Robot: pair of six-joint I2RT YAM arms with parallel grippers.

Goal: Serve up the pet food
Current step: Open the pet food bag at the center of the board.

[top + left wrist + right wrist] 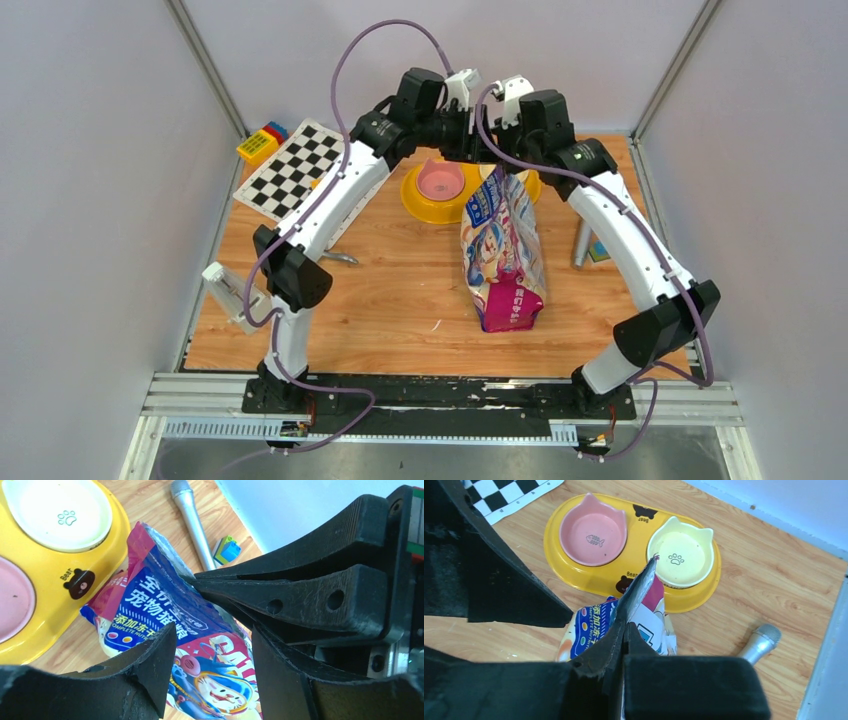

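Item: glossy blue-and-pink foil bag (503, 250) of pet food, kibble unseen, presumably inside. It sits below the right gripper (624, 630), which is clamped on its top edge.
Left gripper (212, 637): jaws parted beside the bag, holding nothing.
Yellow plastic double-bowl feeder (636, 555): just beyond, both bowls bare.
Pouring judged outstanding.

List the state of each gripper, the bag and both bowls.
pet food bag, held by its top edge, no kibble showing
right gripper, shut on the bag's top edge
left gripper, open, gripping nothing
pink bowl, empty
cream bowl, empty
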